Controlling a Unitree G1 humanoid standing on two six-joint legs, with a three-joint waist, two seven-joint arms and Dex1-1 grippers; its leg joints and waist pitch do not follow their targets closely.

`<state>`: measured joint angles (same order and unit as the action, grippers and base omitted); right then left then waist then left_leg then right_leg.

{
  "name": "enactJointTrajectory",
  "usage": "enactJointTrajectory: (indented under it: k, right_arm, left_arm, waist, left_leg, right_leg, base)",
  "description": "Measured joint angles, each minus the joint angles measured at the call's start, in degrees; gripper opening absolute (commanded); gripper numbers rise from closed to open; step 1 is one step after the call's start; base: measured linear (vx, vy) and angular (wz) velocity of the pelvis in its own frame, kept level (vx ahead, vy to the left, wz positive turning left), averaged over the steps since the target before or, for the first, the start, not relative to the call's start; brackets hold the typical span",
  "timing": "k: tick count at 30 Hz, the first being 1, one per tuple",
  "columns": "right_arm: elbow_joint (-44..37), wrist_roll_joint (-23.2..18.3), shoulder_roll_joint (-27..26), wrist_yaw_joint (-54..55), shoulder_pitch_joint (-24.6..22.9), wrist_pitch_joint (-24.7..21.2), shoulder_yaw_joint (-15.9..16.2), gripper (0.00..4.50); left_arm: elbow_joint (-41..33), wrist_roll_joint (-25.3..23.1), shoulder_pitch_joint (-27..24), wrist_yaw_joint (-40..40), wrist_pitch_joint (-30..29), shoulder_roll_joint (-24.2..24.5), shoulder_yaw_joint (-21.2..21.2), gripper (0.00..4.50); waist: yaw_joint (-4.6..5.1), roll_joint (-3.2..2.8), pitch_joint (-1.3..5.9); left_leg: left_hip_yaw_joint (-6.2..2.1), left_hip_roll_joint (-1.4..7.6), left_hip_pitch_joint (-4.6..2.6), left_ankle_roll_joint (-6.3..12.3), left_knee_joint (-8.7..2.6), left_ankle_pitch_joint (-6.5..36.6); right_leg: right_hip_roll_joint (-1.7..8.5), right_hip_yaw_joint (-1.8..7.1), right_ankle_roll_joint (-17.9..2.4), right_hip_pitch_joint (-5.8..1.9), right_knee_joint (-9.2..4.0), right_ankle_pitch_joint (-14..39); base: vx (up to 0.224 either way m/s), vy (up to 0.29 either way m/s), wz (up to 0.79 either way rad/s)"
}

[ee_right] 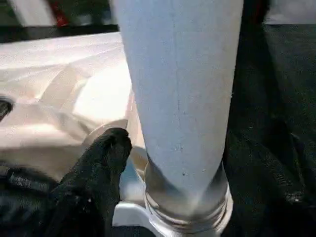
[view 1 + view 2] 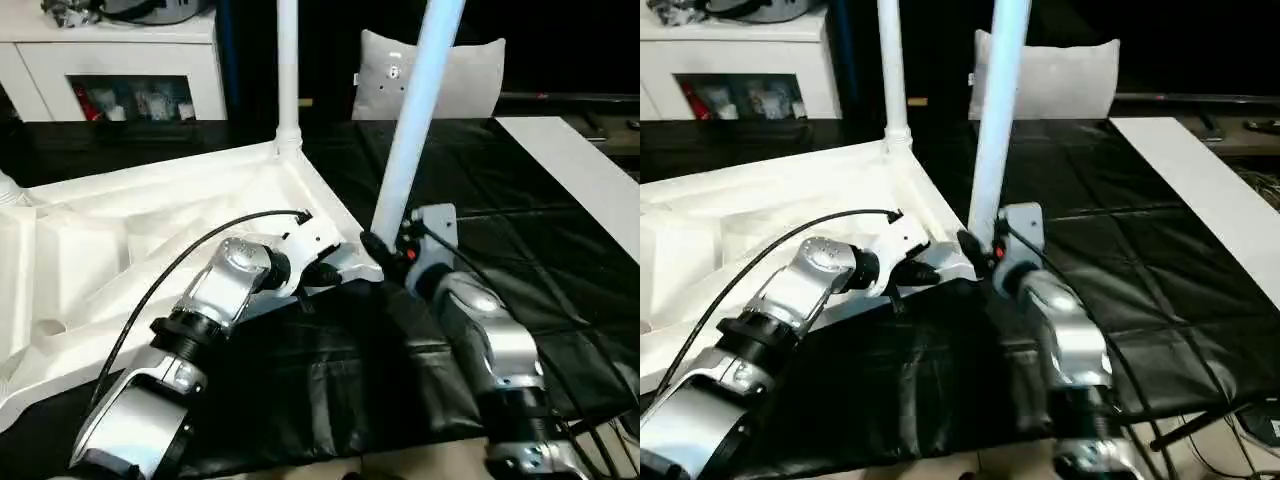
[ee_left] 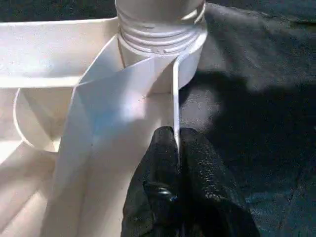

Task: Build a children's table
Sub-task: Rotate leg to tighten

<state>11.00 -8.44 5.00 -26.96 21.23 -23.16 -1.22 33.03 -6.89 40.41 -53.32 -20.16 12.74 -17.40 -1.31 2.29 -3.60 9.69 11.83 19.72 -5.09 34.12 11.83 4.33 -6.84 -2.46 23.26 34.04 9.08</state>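
Note:
The white table top [image 2: 150,210] lies upside down on the black cloth, ribbed underside up. One white leg [image 2: 287,70] stands upright in the far corner socket. A second leg [image 2: 415,110] leans slightly in the near right corner socket [image 3: 158,39]. My left gripper [image 3: 176,136] is shut on the top's thin rim wall just beside that socket. My right gripper [image 2: 385,250] stands around the base of the leaning leg [image 1: 180,98]. One black finger [image 1: 98,168] is a little apart from the tube, so the jaws are open; the other finger is hidden behind the leg.
A white-grey cushion [image 2: 470,75] leans at the back behind the legs. A flat white board [image 2: 580,170] lies at the right on the black cloth [image 2: 520,240]. A white cabinet [image 2: 120,60] stands at the back left. A black cable [image 2: 180,260] arcs over my left forearm.

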Motion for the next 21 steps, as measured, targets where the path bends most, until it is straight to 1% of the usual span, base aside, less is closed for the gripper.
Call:
enactJointTrajectory:
  k: [2,4,5,6,8,9,10,11,13,15,20,21]
  right_arm:
    - [-0.98,-1.04,2.19,-3.57,-1.09,0.21,0.67,3.49]
    - [-1.43,-2.4,5.44,-8.74,-1.62,0.24,1.73,3.82]
    - [-1.45,-2.73,6.75,-10.77,-1.72,0.24,1.81,3.82]
    - [-1.48,-3.03,7.31,-12.73,-1.84,0.35,1.87,3.98]
    - [-1.7,-3.47,12.13,-19.82,-2.36,1.89,3.47,4.06]
    - [-1.7,-4.02,14.91,-24.58,-2.55,2.5,4.14,4.21]
    - [-1.71,-4.4,15.87,-26.69,-2.54,2.67,4.13,4.21]
    - [-1.7,-4.62,16.59,-28.63,-2.48,2.9,4.39,4.33]
    - [-1.69,-5.05,17.45,-31.74,-2.44,3.45,5.84,4.48]
    - [-1.6,-5.68,20.22,-36.44,-2.03,3.27,7.81,4.48]
    - [0.56,-5.72,23.34,-44.35,0.67,4.46,9.57,4.48]
    - [1.2,-5.72,23.45,-45.4,0.82,5.05,9.82,4.32]
  left_arm:
    - [-0.38,0.31,-0.46,-1.42,0.95,1.08,-0.22,0.0]
    - [-0.6,0.56,-0.98,-4.0,3.24,2.71,-0.64,0.0]
    - [-0.62,0.54,-1.27,-4.82,4.31,3.3,-0.63,0.0]
    - [-0.64,0.53,-1.5,-5.76,5.28,3.95,-0.64,0.0]
    - [-0.98,1.07,-1.89,-9.84,7.91,5.95,-1.45,0.0]
    - [-1.48,1.83,-2.47,-12.63,9.35,7.31,-1.77,0.0]
    - [-1.83,2.2,-2.72,-14.09,10.08,7.81,-2.02,0.0]
    - [-1.89,2.22,-2.71,-15.31,10.8,8.46,-2.37,0.0]
    - [-1.97,2.23,-2.71,-17.35,12.17,9.15,-3.03,0.0]
    - [-1.97,2.59,-2.68,-20.3,14.09,10.17,-3.94,0.0]
    - [-1.95,3.29,-2.64,-25.68,16.21,11.4,-4.94,0.0]
    - [-1.95,3.53,-2.63,-26.7,16.57,11.58,-5.14,0.0]
  waist:
    - [-0.33,-0.01,-0.01]
    - [-0.57,-0.01,-0.01]
    - [-0.64,0.0,-0.01]
    - [-0.68,-0.01,-0.01]
    - [-0.85,-0.04,-0.03]
    - [-1.0,-0.02,-0.03]
    - [-1.15,-0.02,-0.03]
    - [-1.37,-0.02,-0.03]
    - [-1.96,-0.03,-0.03]
    - [-2.48,-0.04,-0.02]
    - [-2.97,0.0,-0.01]
    - [-3.27,0.0,-0.01]
  left_leg:
    - [0.0,0.01,-0.01,-0.01,0.0,0.01]
    - [0.02,0.0,0.0,-0.03,0.01,0.01]
    - [0.01,0.02,0.01,-0.04,0.02,0.0]
    - [0.01,0.02,0.01,-0.05,0.03,0.0]
    - [0.02,0.01,0.04,-0.05,0.08,0.0]
    - [0.01,0.02,0.06,-0.05,0.1,0.0]
    - [0.0,0.04,0.08,-0.04,0.11,0.0]
    - [0.01,0.04,0.08,-0.04,0.13,0.0]
    - [0.01,0.05,0.1,-0.04,0.17,0.0]
    - [0.0,0.03,0.23,0.01,0.26,-0.03]
    - [0.01,0.04,0.29,0.07,0.35,-0.06]
    - [0.02,0.05,0.29,0.07,0.34,-0.06]
  right_leg:
    - [-0.01,0.0,0.0,0.0,0.01,0.0]
    - [0.0,0.0,0.01,0.01,0.01,0.0]
    - [-0.01,0.0,0.02,0.01,0.01,0.01]
    - [-0.01,-0.01,0.09,0.01,0.01,0.03]
    - [0.01,0.0,0.24,0.0,0.01,0.12]
    - [0.01,-0.01,0.25,0.0,0.02,0.12]
    - [0.01,-0.02,0.24,0.0,0.02,0.11]
    - [0.01,-0.03,0.23,0.0,0.04,0.11]
    - [0.02,-0.03,0.22,0.0,0.05,0.1]
    - [0.07,-0.02,0.2,-0.01,0.04,0.09]
    - [0.08,0.0,-0.01,-0.04,0.07,-0.04]
    - [0.08,0.0,0.0,-0.04,0.08,-0.03]
  base:
    - [0.0,0.0,0.0]
    - [0.0,0.0,0.0]
    - [0.0,0.0,0.0]
    - [0.0,0.0,0.0]
    - [0.0,0.0,0.0]
    - [0.0,0.0,0.0]
    - [0.0,0.0,0.0]
    - [0.0,0.0,0.0]
    - [0.0,0.0,0.0]
    - [0.0,0.0,0.0]
    - [0.0,0.0,0.0]
    - [0.0,0.0,0.0]
